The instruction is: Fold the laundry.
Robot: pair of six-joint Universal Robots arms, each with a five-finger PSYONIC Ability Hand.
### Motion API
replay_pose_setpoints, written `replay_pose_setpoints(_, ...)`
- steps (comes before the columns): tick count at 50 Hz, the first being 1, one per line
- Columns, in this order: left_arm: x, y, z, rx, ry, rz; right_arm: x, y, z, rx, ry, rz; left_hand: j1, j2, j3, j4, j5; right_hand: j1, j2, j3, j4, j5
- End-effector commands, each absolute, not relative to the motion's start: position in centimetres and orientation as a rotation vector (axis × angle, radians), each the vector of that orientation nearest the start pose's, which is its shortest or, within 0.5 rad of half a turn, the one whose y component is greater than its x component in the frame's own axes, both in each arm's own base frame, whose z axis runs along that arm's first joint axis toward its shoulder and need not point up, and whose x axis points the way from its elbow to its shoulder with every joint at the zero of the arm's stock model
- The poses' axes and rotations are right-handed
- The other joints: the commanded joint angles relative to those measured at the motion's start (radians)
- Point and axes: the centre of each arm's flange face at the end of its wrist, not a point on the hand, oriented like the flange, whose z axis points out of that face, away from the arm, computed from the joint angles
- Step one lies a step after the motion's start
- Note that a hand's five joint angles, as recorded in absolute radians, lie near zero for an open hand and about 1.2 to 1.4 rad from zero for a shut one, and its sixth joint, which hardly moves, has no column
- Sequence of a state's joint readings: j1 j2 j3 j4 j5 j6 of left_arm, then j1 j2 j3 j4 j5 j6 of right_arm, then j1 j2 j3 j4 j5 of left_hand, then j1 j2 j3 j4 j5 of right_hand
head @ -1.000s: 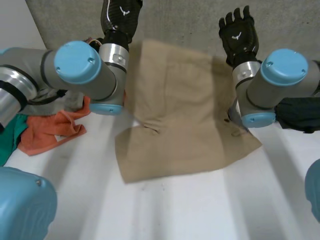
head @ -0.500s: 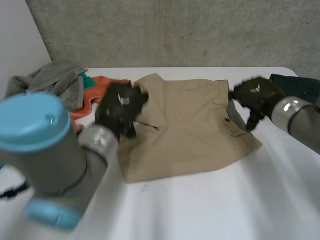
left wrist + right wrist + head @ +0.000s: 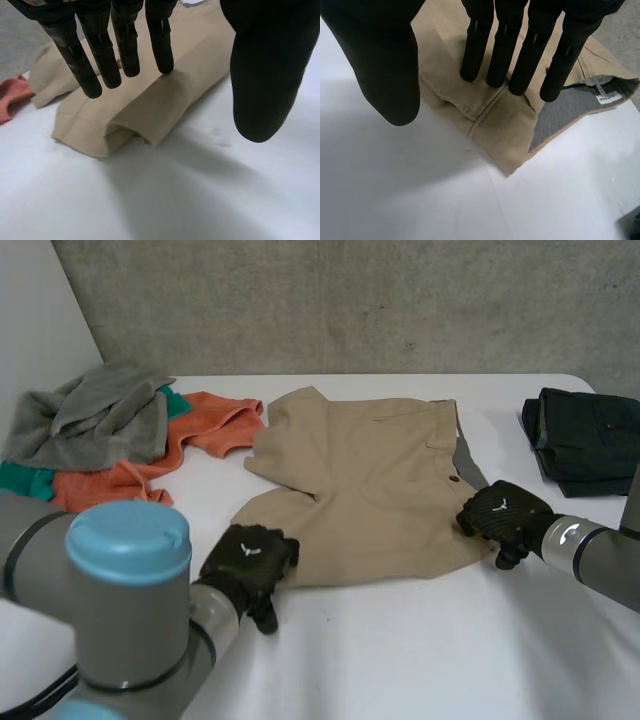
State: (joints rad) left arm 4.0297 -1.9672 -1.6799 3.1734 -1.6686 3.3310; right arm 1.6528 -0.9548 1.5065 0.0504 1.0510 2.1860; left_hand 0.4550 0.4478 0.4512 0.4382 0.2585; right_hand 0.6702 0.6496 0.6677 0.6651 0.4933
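Tan shorts (image 3: 370,475) lie at the middle of the table (image 3: 420,660), and the left hand (image 3: 248,560) and right hand (image 3: 503,515), both partly curled and empty at their near corners, should pinch evenly before folding toward the far edge.

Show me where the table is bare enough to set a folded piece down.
The widest bare stretch of table is the near side, in front of the tan shorts, between the left robot hand and right robot hand. A narrower strip separates the shorts from the dark folded garment. The far left is crowded by a clothes pile.
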Motion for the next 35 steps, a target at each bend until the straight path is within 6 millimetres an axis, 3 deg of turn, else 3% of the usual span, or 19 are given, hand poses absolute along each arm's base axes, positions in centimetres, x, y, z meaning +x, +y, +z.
replay_pose_setpoints(1, -30.9, -20.2, 15.3, 1.093, 2.553, -1.780, 20.5, -33.4, 11.9, -1.627, 2.111, -1.649, 0.020, 0.027, 0.024, 0.037, 0.042, 0.093, 0.114, 0.095, 0.098, 0.095)
replay_pose_setpoints(10, -32.5, -22.3, 13.9, 1.175, 2.454, -1.788, 20.7, -34.1, 11.3, -1.552, 2.130, -1.660, 0.081, 0.088, 0.085, 0.098, 0.103, 0.093, 0.114, 0.095, 0.098, 0.095)
replay_pose_setpoints(15, -33.5, -23.6, 12.8, 1.208, 2.371, -1.832, 20.9, -34.8, 11.3, -1.560, 2.134, -1.700, 0.456, 0.463, 0.460, 0.473, 0.478, 0.163, 0.184, 0.166, 0.168, 0.166)
replay_pose_setpoints(18, -33.7, -24.0, 12.8, 1.210, 2.346, -1.854, 21.2, -35.1, 11.2, -1.565, 2.140, -1.723, 0.732, 0.739, 0.736, 0.749, 0.754, 0.286, 0.307, 0.289, 0.291, 0.289)
replay_pose_setpoints(19, -33.7, -24.2, 12.8, 1.208, 2.340, -1.859, 21.2, -35.4, 11.2, -1.569, 2.147, -1.739, 0.939, 0.946, 0.943, 0.956, 0.961, 0.380, 0.400, 0.382, 0.385, 0.382)
replay_pose_setpoints(22, -33.5, -24.3, 13.1, 1.196, 2.339, -1.859, 21.2, -35.6, 11.3, -1.569, 2.162, -1.763, 0.941, 0.948, 0.945, 0.958, 0.963, 0.725, 0.745, 0.727, 0.730, 0.727)
replay_pose_setpoints(24, -33.4, -24.1, 13.1, 1.199, 2.344, -1.848, 21.1, -35.6, 11.7, -1.568, 2.170, -1.766, 0.941, 0.948, 0.945, 0.958, 0.963, 0.726, 0.747, 0.729, 0.731, 0.728)
replay_pose_setpoints(29, -32.3, -22.4, 16.2, 1.214, 2.341, -1.847, 20.9, -34.5, 12.5, -1.571, 2.189, -1.742, 0.941, 0.948, 0.945, 0.958, 0.963, 0.726, 0.747, 0.729, 0.731, 0.728)
replay_pose_setpoints(35, -29.9, -18.6, 19.2, 1.283, 2.405, -1.700, 20.3, -30.6, 16.4, -1.635, 2.240, -1.599, 0.941, 0.948, 0.945, 0.958, 0.963, 0.726, 0.747, 0.729, 0.731, 0.728)
